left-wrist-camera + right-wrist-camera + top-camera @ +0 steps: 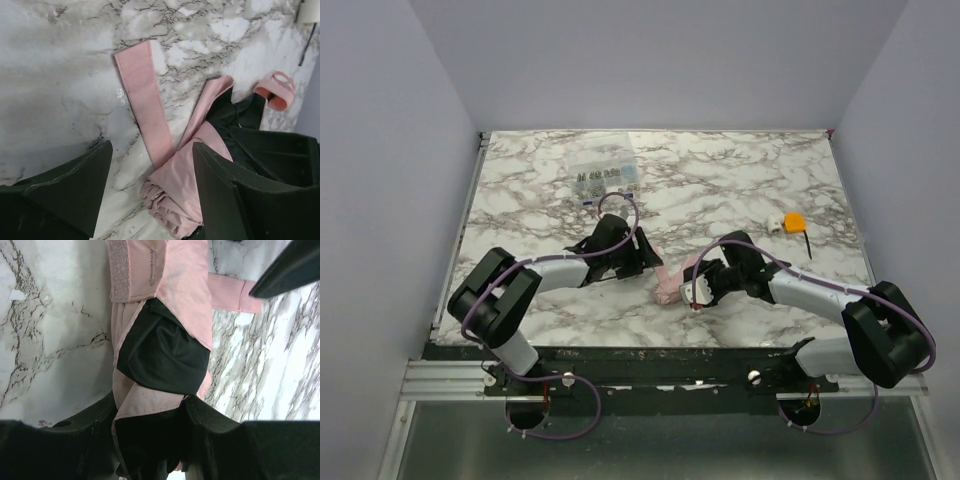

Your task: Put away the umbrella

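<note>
Nearest us in the left wrist view, the left gripper (151,150) is released. Its dark fingers (65,190) are spread, one at 7 o'clock clear of any cloth and the other at 5 o'clock beside the fabric; we cannot tell whether it touches. Between them lies the umbrella (175,195), a crumpled pale pink bundle on the marble table (60,75). From it a flat pink strap (142,100) runs out toward 11 o'clock, lying on the table. A small pink loop (277,90) sits at 2 o'clock.

Only the right wrist view shows how the umbrella is held. At 6 o'clock the right gripper (150,402) is clenched on it, and pink folds and a black lining (165,355) run down between its fingers. Above the lining, toward 12 o'clock, we see smooth pink cloth and a rough, paler band along its left edge.

From the top view we get the layout the wrist cameras miss. Here the umbrella is only a small pink lump just toward 6 o'clock of the table's middle, with the two grippers meeting over it from 10 and 3 o'clock. A clear box (605,177) of small parts lies well apart at 11 o'clock from the umbrella. An orange object (794,221) lies at 2 o'clock. Neither the strap's length nor the black lining can be made out from up there.
</note>
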